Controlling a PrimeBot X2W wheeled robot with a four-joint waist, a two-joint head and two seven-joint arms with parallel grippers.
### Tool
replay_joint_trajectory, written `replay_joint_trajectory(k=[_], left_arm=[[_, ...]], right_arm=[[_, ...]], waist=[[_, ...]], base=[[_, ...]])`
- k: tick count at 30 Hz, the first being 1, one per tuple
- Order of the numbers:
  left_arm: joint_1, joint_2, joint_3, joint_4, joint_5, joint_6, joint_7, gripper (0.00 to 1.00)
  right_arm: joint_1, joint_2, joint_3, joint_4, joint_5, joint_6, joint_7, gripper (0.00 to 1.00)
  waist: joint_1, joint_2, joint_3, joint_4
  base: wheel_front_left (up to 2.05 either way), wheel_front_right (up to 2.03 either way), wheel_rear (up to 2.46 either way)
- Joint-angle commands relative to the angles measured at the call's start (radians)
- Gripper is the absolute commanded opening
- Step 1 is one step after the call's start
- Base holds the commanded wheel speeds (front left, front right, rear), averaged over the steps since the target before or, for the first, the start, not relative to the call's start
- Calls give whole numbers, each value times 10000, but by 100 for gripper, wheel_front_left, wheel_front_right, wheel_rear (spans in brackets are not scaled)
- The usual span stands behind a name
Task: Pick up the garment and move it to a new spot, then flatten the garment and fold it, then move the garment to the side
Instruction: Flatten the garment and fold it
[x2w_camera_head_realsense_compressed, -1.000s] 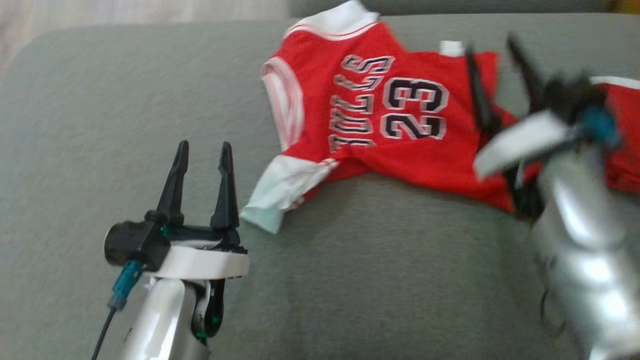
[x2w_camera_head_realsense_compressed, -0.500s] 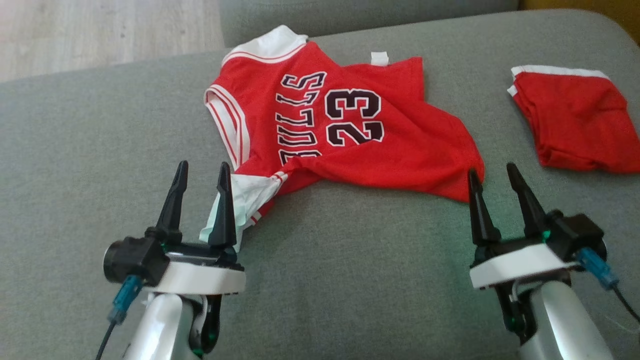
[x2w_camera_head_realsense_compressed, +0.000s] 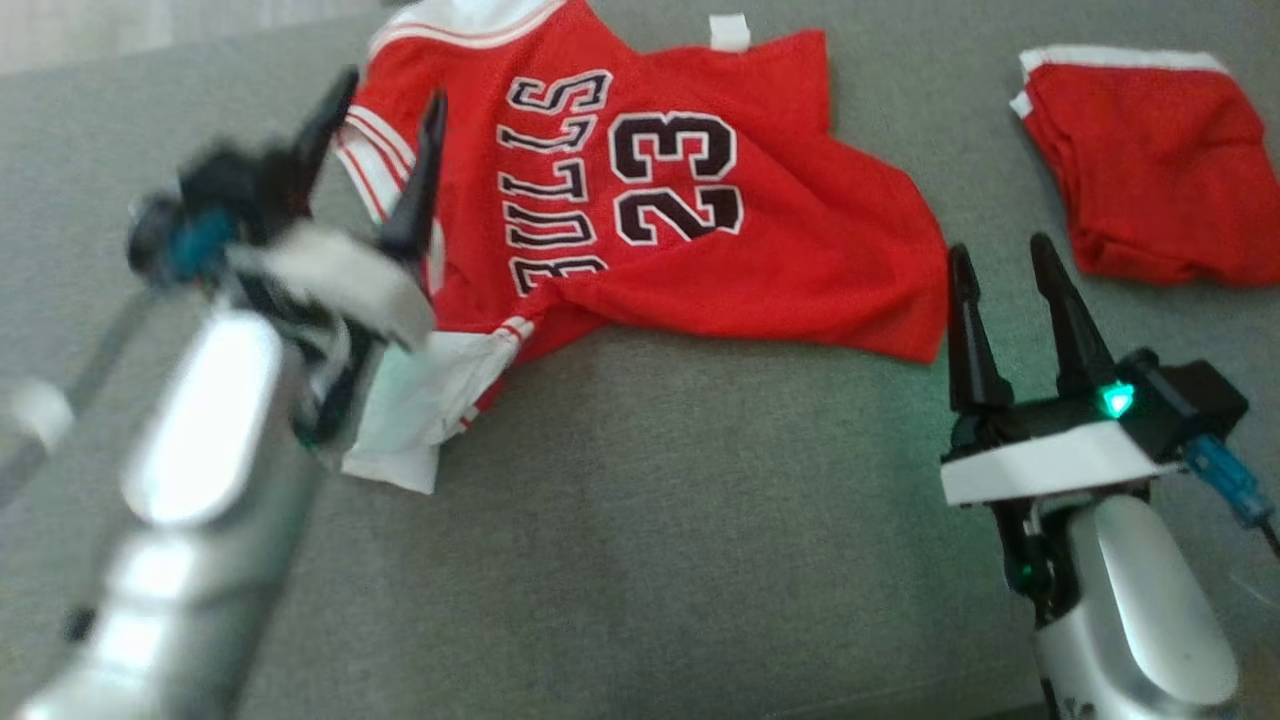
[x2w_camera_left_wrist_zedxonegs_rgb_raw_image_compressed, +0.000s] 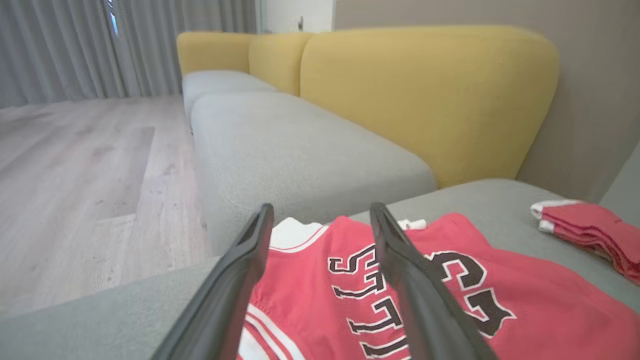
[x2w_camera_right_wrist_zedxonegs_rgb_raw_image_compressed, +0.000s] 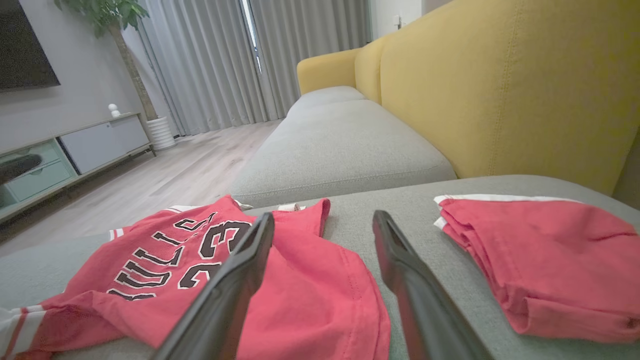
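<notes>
**Open and empty**

My left claw (x2w_camera_head_realsense_compressed: 391, 86) hung open, blurred, over what looked like the sleeve edge of the jersey (x2w_camera_head_realsense_compressed: 700, 250), gripping nothing. My right claw (x2w_camera_head_realsense_compressed: 1000, 245) stood open just beside its hem. The jersey lay rumpled on the grey sofa (x2w_camera_head_realsense_compressed: 700, 520), with a folded red garment (x2w_camera_head_realsense_compressed: 1150, 170) lying apart on its right.

The garment (x2w_camera_head_realsense_compressed: 700, 250) is bright red with white trim, thin red stripes in the trim, and black lettering plus a 23 outlined in white. The folded cloth (x2w_camera_head_realsense_compressed: 1150, 170) is the same red with a white band. Sofa seat (x2w_camera_head_realsense_compressed: 700, 520) plain grey, backrest (x2w_camera_left_wrist_zedxonegs_rgb_raw_image_compressed: 430, 95) mustard yellow, floor (x2w_camera_left_wrist_zedxonegs_rgb_raw_image_compressed: 75, 165) pale wood, curtains (x2w_camera_right_wrist_zedxonegs_rgb_raw_image_compressed: 225, 65) grey. My left tool (x2w_camera_head_realsense_compressed: 390, 88) and right tool (x2w_camera_head_realsense_compressed: 1000, 247) are black with white bands.
</notes>
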Motion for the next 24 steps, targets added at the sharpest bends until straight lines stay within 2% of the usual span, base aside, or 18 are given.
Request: replay_joint_trajectory(k=[1,6,11,14,19,20,21,24], left_arm=[[-720,577,65,-91,-260,10,468,100],[-2146,1648,-611,1149,-1605,7,2784,100],[-2734,2238,-1118,2184,-2302,6,4517,100],[-2893,2501,-1329,2610,-2320,5,4908,100],[-2908,2476,-1490,3119,-2545,5,5281,100],[-2919,2504,-1570,3154,-2546,5,5326,90],[-2949,2545,-1620,3167,-2533,5,5306,0],[-3178,2680,-1585,3135,-2401,61,4852,0]], right_arm=[[-399,42,293,-357,83,-7,-120,100],[-672,42,441,-329,320,-7,-225,100],[-762,42,561,-274,497,-7,-286,100],[-787,43,581,-259,583,-7,-304,100],[-783,43,574,-328,656,-7,-313,100],[-776,43,575,-358,664,-7,-314,100],[-771,43,574,-386,672,-7,-314,100],[-770,43,588,-449,667,-7,-315,100]], waist=[[-2,-1,316,-286],[-2,-1,652,-720],[-2,-1,890,-1063],[-2,-1,998,-1221],[-2,-1,1090,-1352],[-2,-1,1107,-1369],[-2,-1,1122,-1382],[-2,-1,1163,-1396]], base=[[0,0,0],[0,0,0],[0,0,0],[0,0,0],[0,0,0],[0,0,0],[0,0,0],[0,0,0]])
